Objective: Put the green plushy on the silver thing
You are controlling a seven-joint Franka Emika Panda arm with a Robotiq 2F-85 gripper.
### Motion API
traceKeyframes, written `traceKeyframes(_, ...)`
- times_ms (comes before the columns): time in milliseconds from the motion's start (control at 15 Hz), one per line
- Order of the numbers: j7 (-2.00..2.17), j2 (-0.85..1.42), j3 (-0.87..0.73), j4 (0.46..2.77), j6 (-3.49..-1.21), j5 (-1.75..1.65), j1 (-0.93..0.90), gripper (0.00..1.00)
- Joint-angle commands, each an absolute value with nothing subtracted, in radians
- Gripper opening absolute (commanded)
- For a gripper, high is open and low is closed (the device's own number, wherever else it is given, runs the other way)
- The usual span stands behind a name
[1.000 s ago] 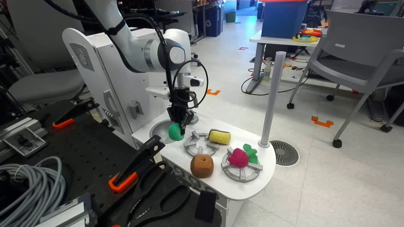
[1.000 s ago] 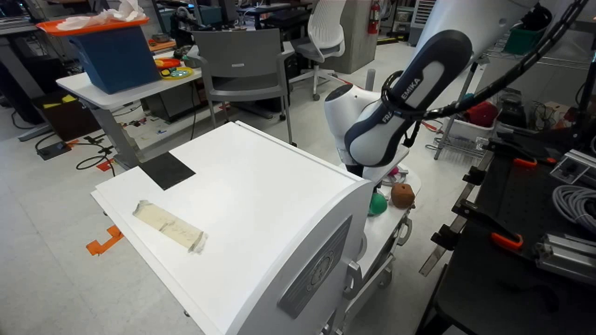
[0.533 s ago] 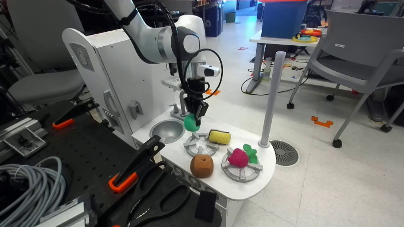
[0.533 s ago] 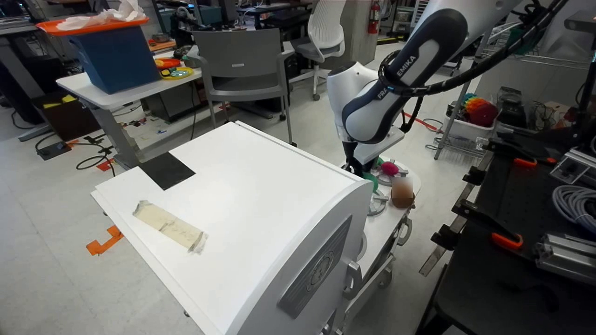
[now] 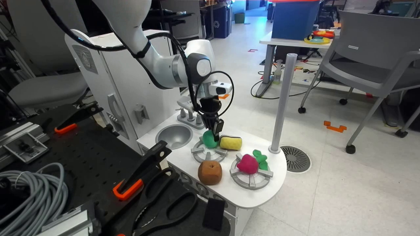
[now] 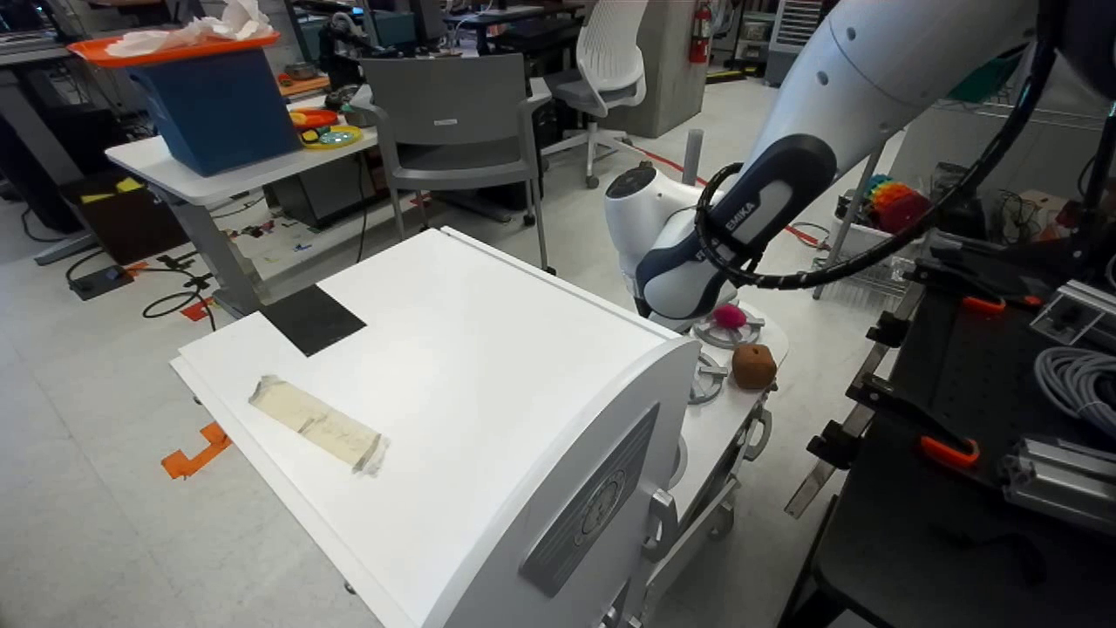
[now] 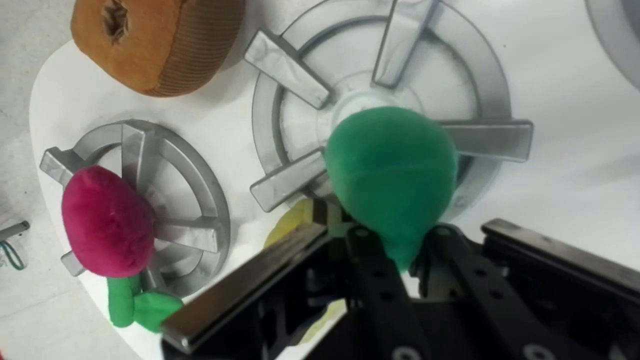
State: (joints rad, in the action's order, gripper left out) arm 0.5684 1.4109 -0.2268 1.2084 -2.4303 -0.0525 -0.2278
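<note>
The nearly closed claw (image 7: 402, 235) pinches the green plushy (image 7: 392, 167) over 1 silver burner (image 7: 395, 61).

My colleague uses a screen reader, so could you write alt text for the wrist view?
A gripper pinches the green plushy over a silver stove ring; whether they touch is unclear. At left, a pink toy with green leaves lies on a second silver ring; a brown toy sits upper left, and the gripper partly hides a yellow object.
</note>
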Motion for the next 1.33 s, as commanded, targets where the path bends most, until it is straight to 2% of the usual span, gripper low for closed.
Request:
traceKeyframes(0, 0.629, 1.512, -0.272, 1.072, -2.385, -0.078, -0.253, 0.04)
traceKeyframes(133, 0.634, 1.519, -0.273, 1.051, -2.356, -0.086, -0.257, 0.04)
traceKeyframes(200, 0.633, 1.518, -0.273, 1.053, -2.351, -0.092, -0.258, 0.37)
traceKeyframes(667, 0.580, 1.478, -0.259, 1.134, -2.309, -0.092, -0.262, 0.88)
traceKeyframes(800, 0.565, 1.455, -0.256, 1.180, -2.336, -0.099, -0.269, 0.99)
traceKeyframes(1267, 0.419, 1.220, -0.203, 1.490, -2.603, -0.125, -0.278, 1.00)
